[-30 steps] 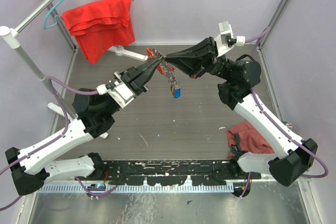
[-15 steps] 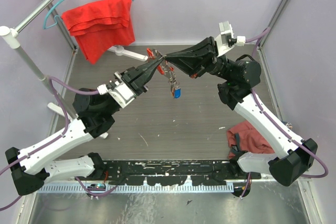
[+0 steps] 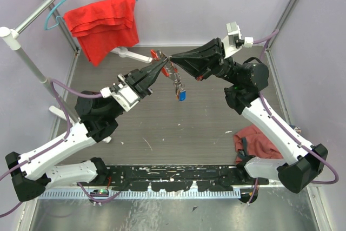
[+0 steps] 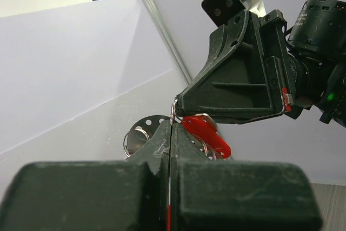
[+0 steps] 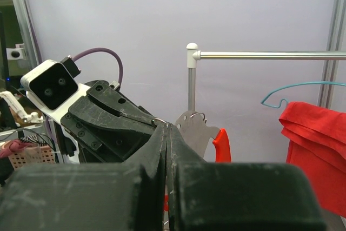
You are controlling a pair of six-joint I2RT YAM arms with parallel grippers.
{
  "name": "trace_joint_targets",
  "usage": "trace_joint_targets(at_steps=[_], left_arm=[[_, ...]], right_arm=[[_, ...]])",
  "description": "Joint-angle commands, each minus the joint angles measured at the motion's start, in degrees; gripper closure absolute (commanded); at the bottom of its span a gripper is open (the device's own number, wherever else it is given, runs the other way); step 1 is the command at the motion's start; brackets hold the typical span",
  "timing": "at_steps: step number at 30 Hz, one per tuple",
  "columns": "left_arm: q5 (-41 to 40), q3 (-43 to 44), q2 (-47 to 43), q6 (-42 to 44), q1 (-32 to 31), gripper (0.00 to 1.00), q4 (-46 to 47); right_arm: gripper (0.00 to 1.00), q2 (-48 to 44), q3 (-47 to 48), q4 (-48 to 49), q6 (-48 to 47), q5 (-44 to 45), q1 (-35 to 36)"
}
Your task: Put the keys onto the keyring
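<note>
The closed right pincer (image 5: 167, 128) meets the left pincer (image 5: 152, 123) at the keys (image 5: 192, 129).

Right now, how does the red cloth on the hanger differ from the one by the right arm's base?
The hanger cloth is bright red and hangs draped at the back left. The other cloth is darker and lies crumpled on the table. Both are red fabric.

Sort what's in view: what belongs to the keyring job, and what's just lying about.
Part of the job:
- keys, one with a blue tag, hanging where the two arms' tips meet
- left gripper, jaws shut
- right gripper, jaws shut

Just lying about:
- red towel, hung at the back left
- dark red cloth by the right arm's base
- metal rail
</note>
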Motion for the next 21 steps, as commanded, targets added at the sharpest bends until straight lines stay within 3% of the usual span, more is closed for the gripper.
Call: trace_joint_targets(at_steps=[1, 21], left_arm=[[0.7, -0.9, -1.3, 0.6, -0.3, 1.00, 3.1], [1.5, -1.1, -1.0, 1.0, -0.3, 1.00, 4.9]], right_arm=[[0.99, -1.6, 0.3, 0.5, -0.8, 2.8, 0.3], [0.99, -2.5, -1.0, -2.6, -0.1, 4.2, 0.4]])
